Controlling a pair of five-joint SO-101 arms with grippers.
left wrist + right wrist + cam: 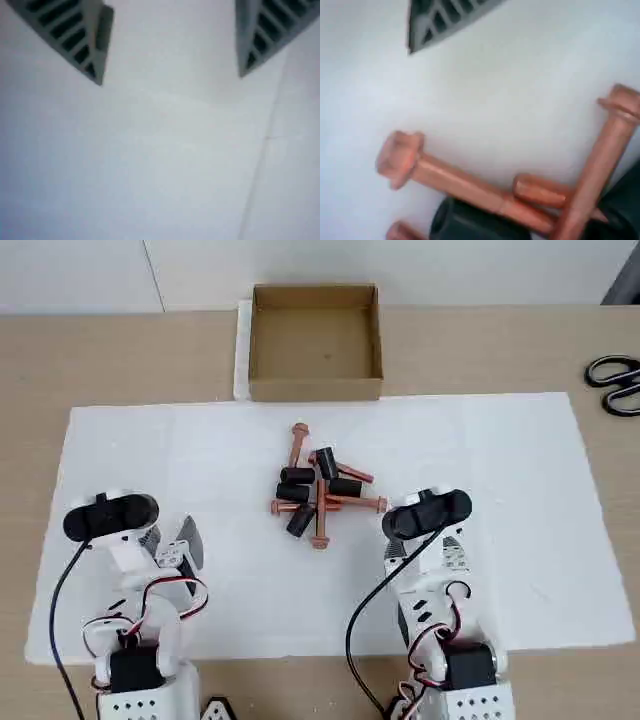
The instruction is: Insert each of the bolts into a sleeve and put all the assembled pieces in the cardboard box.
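You have a light wooden worktop running the full width of the high view, and it meets a plain white wall along its far edge. A thin vertical seam crosses that wall towards the left. A wide white sheet covers most of the worktop in front of you. Black-handled scissors lie on bare wood at the right edge. The light is even, with soft shadows.
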